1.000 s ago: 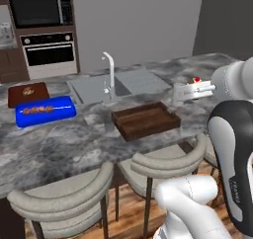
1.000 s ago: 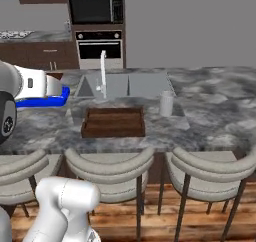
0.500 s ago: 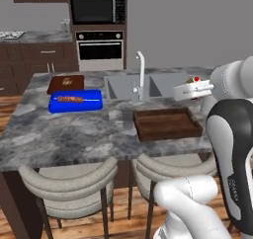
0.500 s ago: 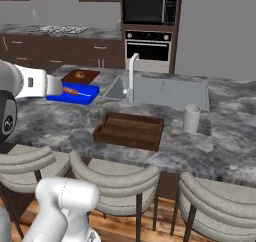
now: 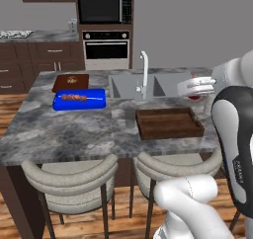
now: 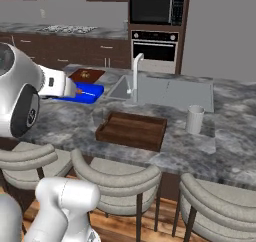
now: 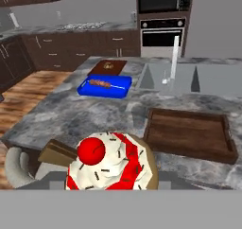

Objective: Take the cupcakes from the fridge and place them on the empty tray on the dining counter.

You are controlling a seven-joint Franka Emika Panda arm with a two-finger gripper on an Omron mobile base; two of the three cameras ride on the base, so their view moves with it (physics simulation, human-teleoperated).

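Note:
A cupcake with white and red frosting, dark sprinkles and a red ball on top sits close in front of the hand camera. My gripper is shut on it, and the frosting hides the fingertips. In the left base view the gripper hovers above the far right part of the dining counter, just beyond the tray. The dark brown wooden tray lies empty near the counter's front edge. In the right base view the gripper hangs left of the tray. The fridge is out of view.
A bright blue tray with skewered food and a reddish-brown board lie at the counter's left end. The sink with its tall faucet is behind the wooden tray. A grey cup stands to its right. Beige stools line the near edge.
The base has driven along the island, so the whole scene has shifted and the tray now lies more to the centre. The gripper still carries the cupcake the same way.

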